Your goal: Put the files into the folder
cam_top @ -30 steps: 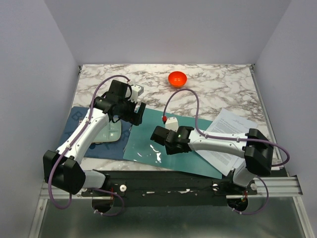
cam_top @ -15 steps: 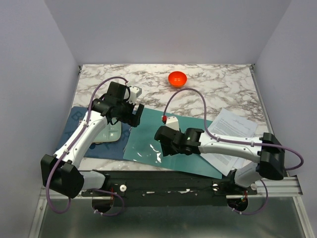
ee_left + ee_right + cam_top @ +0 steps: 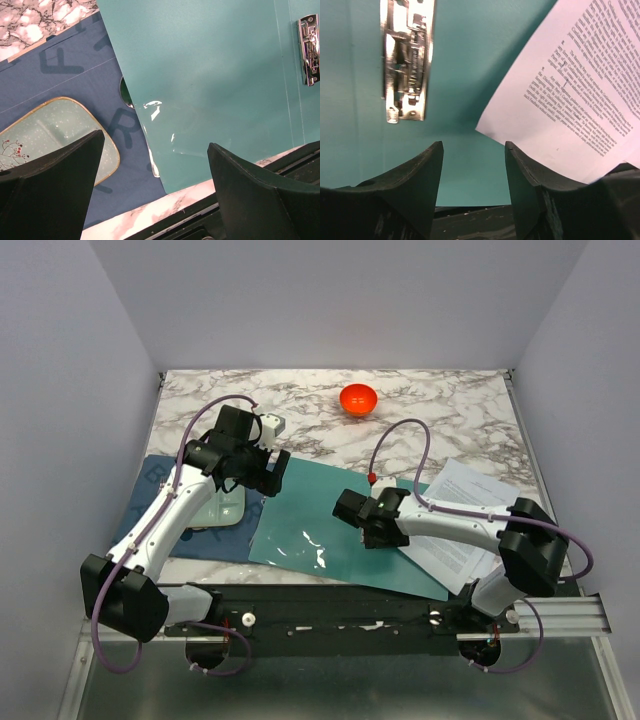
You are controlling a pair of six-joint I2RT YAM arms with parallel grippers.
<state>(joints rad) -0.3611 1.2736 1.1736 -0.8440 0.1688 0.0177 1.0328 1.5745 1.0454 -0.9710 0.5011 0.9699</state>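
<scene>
You had the right gripper (image 3: 474, 147), fingers apart and empty, over a corner of the files (image 3: 580, 95) on the folder (image 3: 470, 75), maybe to grab it; the left gripper (image 3: 156, 140) hung wide open.

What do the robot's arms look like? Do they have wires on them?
The left arm and the right arm are both smooth white tubes joined by chunky black joints. A thin purple cable loops along each one. The left gripper and the right gripper each have two black, wedge-shaped fingers.
</scene>
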